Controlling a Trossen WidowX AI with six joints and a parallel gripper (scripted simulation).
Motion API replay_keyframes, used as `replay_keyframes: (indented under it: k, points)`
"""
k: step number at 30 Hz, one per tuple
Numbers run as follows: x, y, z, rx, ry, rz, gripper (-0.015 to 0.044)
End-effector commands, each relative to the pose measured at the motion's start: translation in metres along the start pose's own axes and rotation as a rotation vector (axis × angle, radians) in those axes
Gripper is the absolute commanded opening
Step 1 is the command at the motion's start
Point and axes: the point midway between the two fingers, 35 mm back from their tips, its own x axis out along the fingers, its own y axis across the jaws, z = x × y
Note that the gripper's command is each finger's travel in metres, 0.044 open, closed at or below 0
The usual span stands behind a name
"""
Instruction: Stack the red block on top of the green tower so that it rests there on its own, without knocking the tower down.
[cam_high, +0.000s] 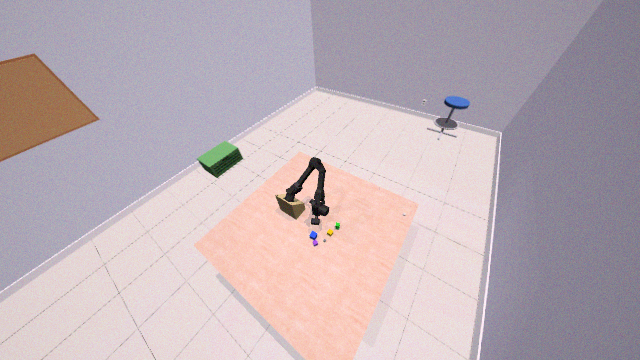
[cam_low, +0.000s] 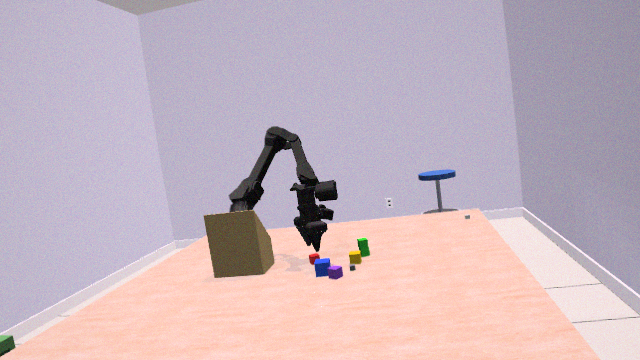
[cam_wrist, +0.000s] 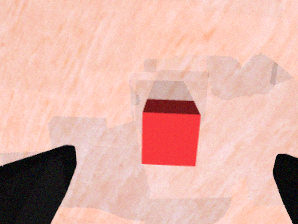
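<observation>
I see my black pincer (cam_low: 316, 246) spread wide, holding nothing, poised above the small red cube (cam_wrist: 170, 137) on the peach mat (cam_low: 400, 300); the green two-block tower (cam_low: 363, 247) stands nearby.

Pale peach mat (cam_low: 450, 300) spread over light floor tiles (cam_high: 150, 310). On the mat: tan box (cam_low: 239, 243) in front of the arm's base; red block (cam_low: 313, 258) just beside a blue block (cam_low: 322, 267); purple block (cam_low: 335, 271) touching or nearly touching the blue one; yellow block (cam_low: 355, 257); green tower (cam_low: 363, 247) upright behind it; a tiny grey cube (cam_low: 352, 268), possibly another block. Far off, a small grey speck (cam_low: 467, 217).
</observation>
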Motion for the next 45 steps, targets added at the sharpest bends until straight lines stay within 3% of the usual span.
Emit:
replay_keyframes:
  k: [1,27,45]
  points:
    - [0.007,0.002,-0.001,0.006,-0.002,0.006,0.044]
    - [0.042,0.003,-0.001,0.007,-0.002,0.007,0.044]
    - [0.042,0.003,-0.001,0.007,-0.002,0.008,0.044]
